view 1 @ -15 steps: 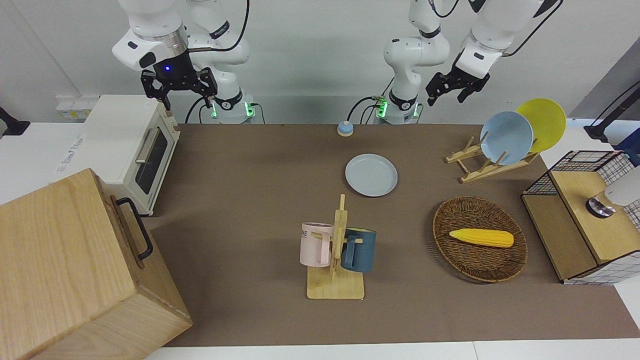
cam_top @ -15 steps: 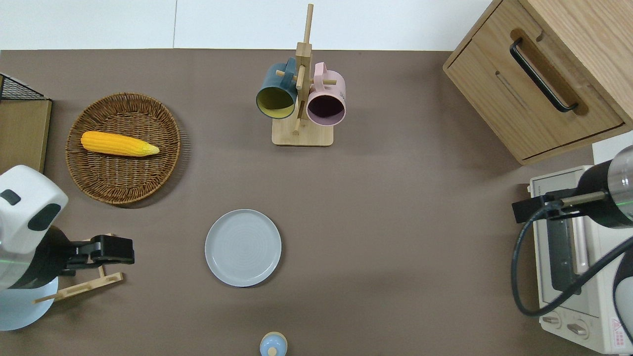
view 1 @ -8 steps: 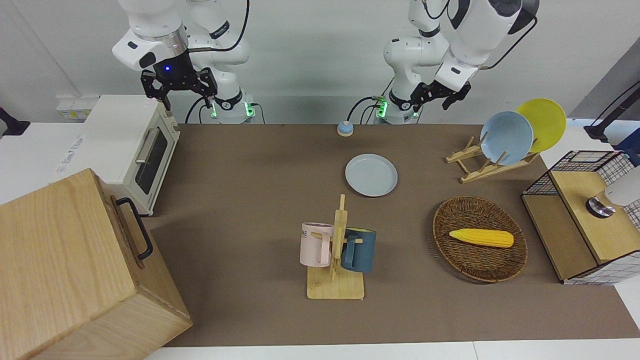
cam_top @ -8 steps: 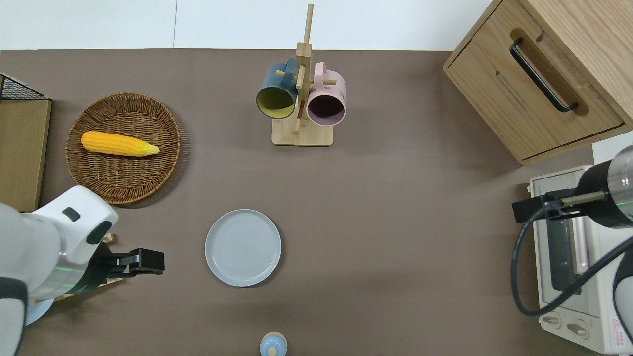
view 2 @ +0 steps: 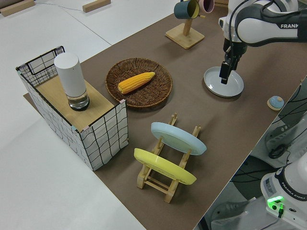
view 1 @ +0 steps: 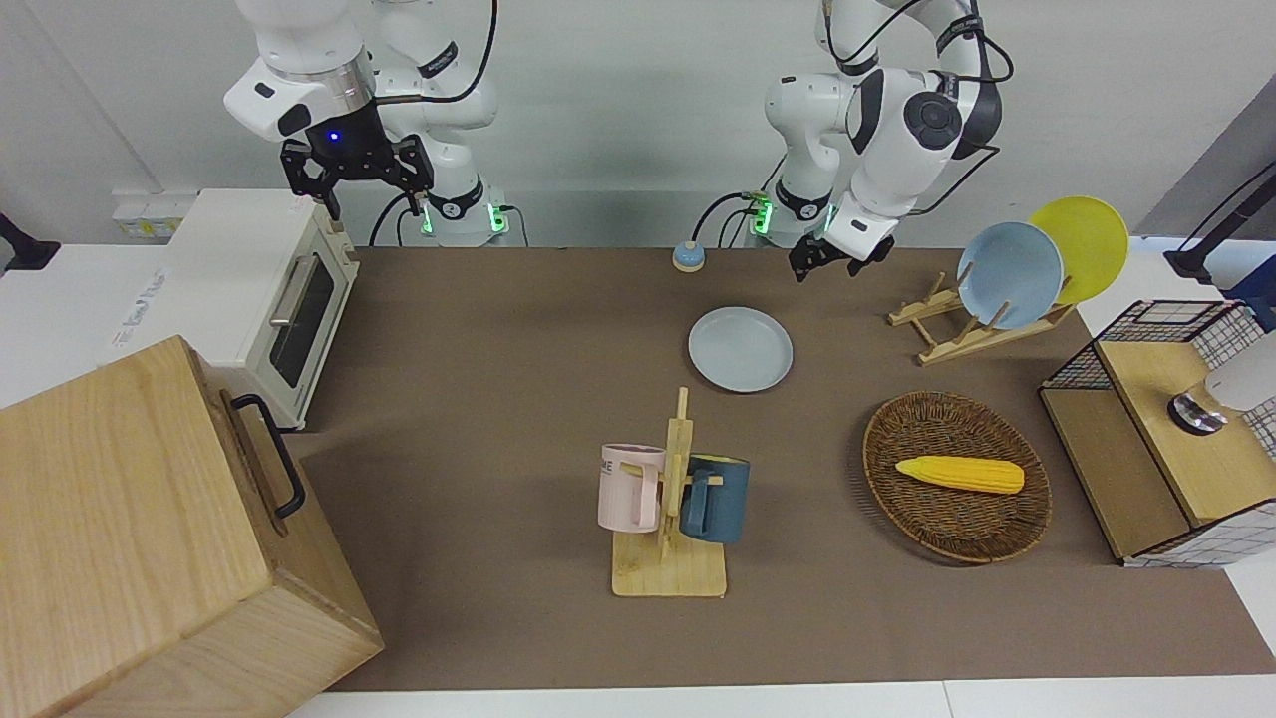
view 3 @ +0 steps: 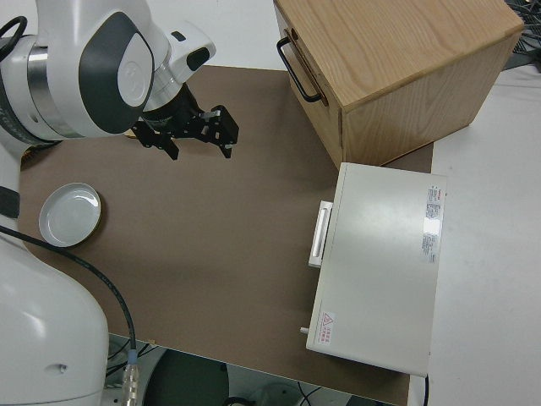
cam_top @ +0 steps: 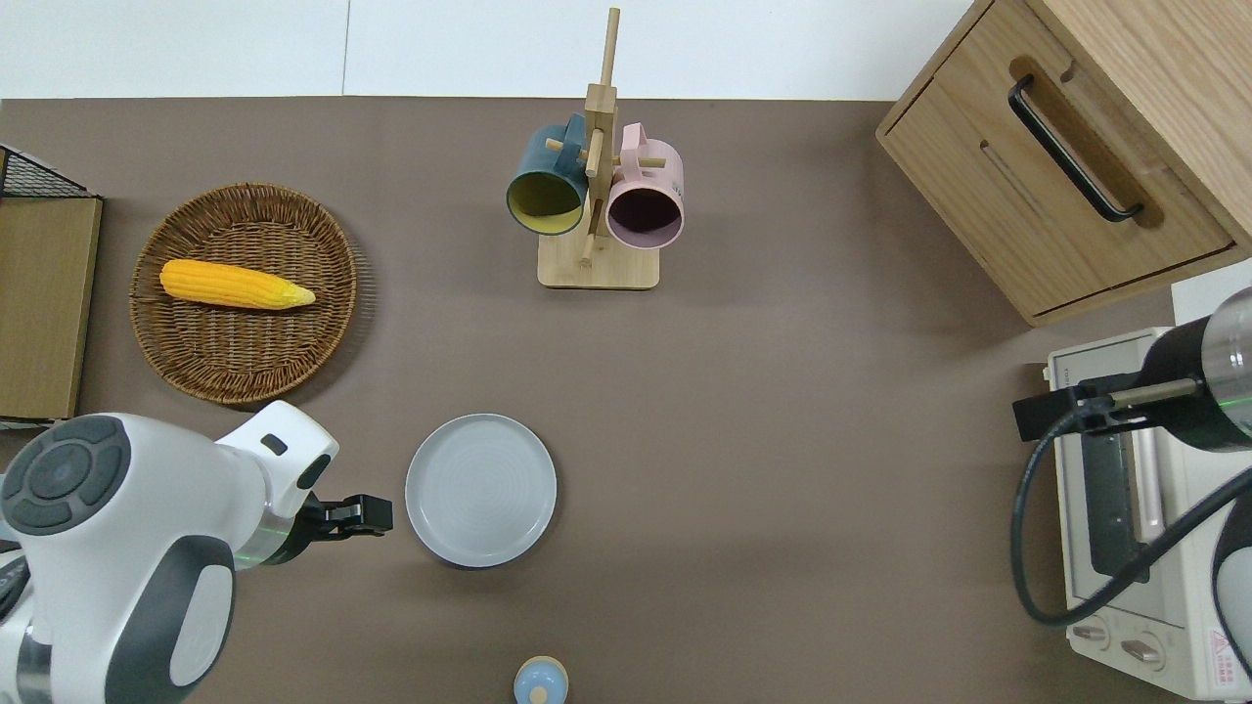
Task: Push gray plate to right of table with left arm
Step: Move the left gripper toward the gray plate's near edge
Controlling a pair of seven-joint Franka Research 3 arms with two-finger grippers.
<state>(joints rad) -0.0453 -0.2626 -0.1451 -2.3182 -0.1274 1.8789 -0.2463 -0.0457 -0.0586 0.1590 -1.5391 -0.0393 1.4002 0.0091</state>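
The gray plate (view 1: 740,349) (cam_top: 480,489) (view 2: 223,85) lies flat on the brown table (view 1: 498,329) near its middle, a little nearer to the robots than the mug rack. My left gripper (view 1: 825,263) (cam_top: 377,512) (view 2: 224,75) hangs in the air with its fingers apart and pointing down. In the overhead view it is over bare mat just beside the plate's rim, on the side toward the left arm's end. A small gap shows between fingertips and rim. My right arm is parked, and its gripper (view 1: 357,191) (view 3: 201,139) is open and holds nothing.
A mug rack (cam_top: 597,196) with two mugs stands farther out than the plate. A wicker basket (cam_top: 293,342) with corn, a dish rack (view 1: 972,324) holding sky-blue and yellow plates, and a wire shelf (view 1: 1146,439) fill the left arm's end. A toaster oven (view 1: 269,289) and wooden cabinet (view 1: 150,519) occupy the right arm's end.
My left arm has swung from over the dish rack toward the gray plate and come lower, ending beside its rim. The plate and the right arm have not moved.
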